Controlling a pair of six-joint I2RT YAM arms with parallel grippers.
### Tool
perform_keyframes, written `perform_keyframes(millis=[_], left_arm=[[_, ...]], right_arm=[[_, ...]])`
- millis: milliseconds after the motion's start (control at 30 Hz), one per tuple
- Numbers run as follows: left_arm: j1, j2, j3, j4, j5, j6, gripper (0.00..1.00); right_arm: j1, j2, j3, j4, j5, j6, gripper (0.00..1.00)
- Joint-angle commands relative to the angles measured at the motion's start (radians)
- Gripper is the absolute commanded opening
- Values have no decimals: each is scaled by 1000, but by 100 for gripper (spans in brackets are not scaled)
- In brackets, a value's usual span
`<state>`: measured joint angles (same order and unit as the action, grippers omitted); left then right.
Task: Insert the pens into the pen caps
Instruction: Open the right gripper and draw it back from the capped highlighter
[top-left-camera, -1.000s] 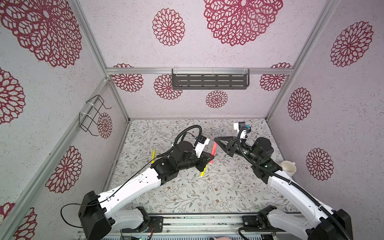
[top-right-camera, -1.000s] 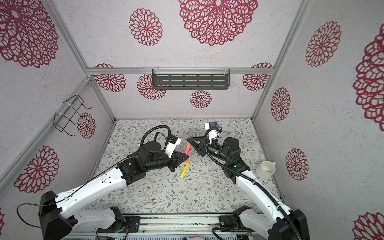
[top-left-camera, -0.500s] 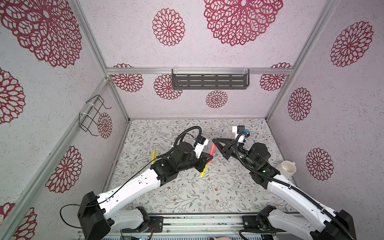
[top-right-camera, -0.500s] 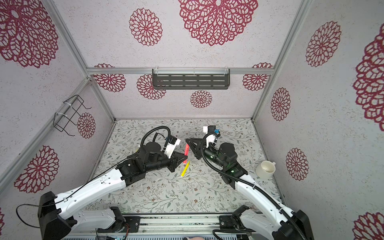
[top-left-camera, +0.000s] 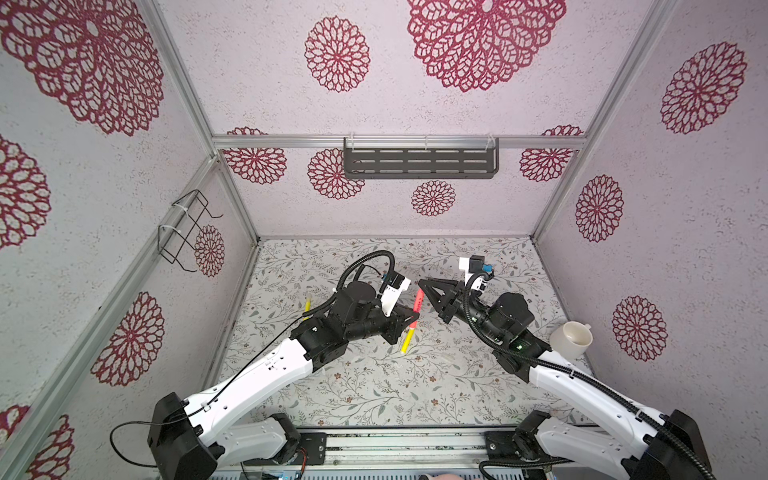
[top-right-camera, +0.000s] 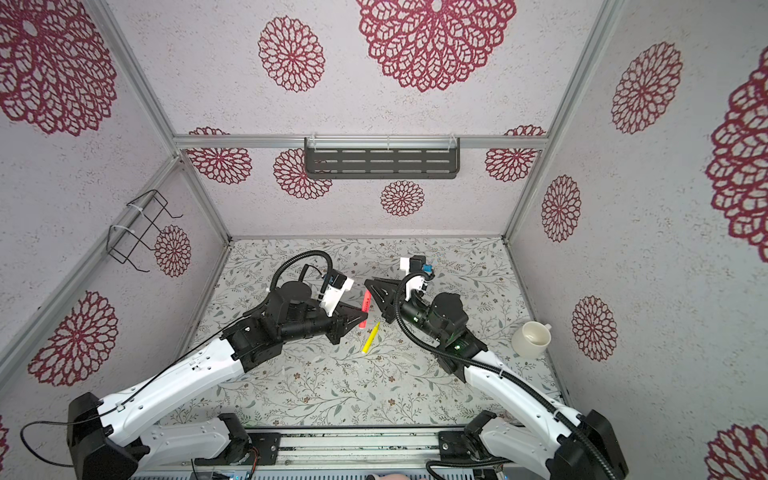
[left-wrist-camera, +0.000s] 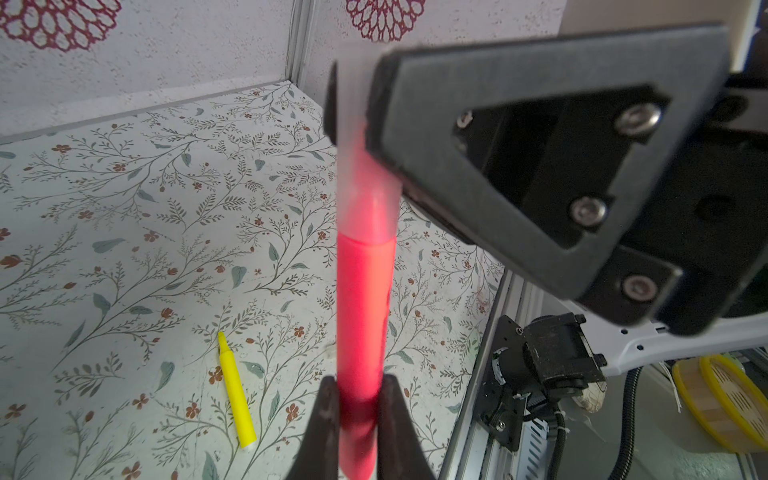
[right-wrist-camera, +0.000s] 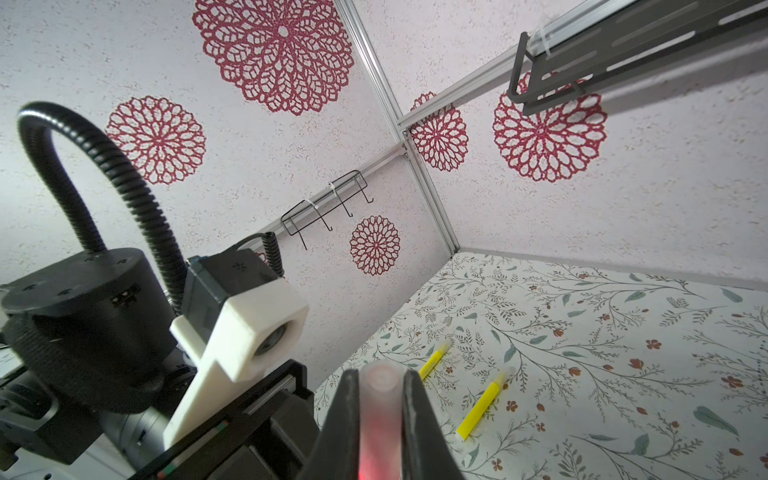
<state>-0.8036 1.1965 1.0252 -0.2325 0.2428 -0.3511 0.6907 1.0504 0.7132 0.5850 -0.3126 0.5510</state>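
Red-pink pen (left-wrist-camera: 361, 311) and clear pen cap (left-wrist-camera: 368, 187) brought together in mid-air above the worktop (top-left-camera: 374, 386).
Left fingers (left-wrist-camera: 326, 415) are clamped on the pen's barrel, and right fingers (right-wrist-camera: 345, 415) are clamped on the cap. Within the last second the right arm has closed the gap, so the cap now sleeves the pen's tip. This insertion appears nearly seated. A yellow pen (top-left-camera: 407, 340) lies on the worktop below.

Centre, above table (top-left-camera: 374, 395): held pen (top-left-camera: 418, 301), set between left gripper (top-left-camera: 411, 319) at its near end and right gripper (top-left-camera: 422, 284) at its far end, with cap (left-wrist-camera: 365, 166) over that far end. On the table, just nearer: loose pen (top-left-camera: 407, 340). Well to the left: third pen (top-left-camera: 307, 305). Right side: cup (top-left-camera: 571, 338). Far wall: shelf (top-left-camera: 419, 160). Left wall: wire rack (top-left-camera: 185, 232).
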Motion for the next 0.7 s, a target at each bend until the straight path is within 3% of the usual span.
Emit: perform_keyframes(millis=[0, 667], left_arm=[[81, -57, 82, 314, -93, -14, 0], [170, -100, 66, 484, -125, -19, 0]], right_arm=[[72, 35, -63, -251, -154, -59, 0], [193, 131, -101, -238, -104, -99, 0]])
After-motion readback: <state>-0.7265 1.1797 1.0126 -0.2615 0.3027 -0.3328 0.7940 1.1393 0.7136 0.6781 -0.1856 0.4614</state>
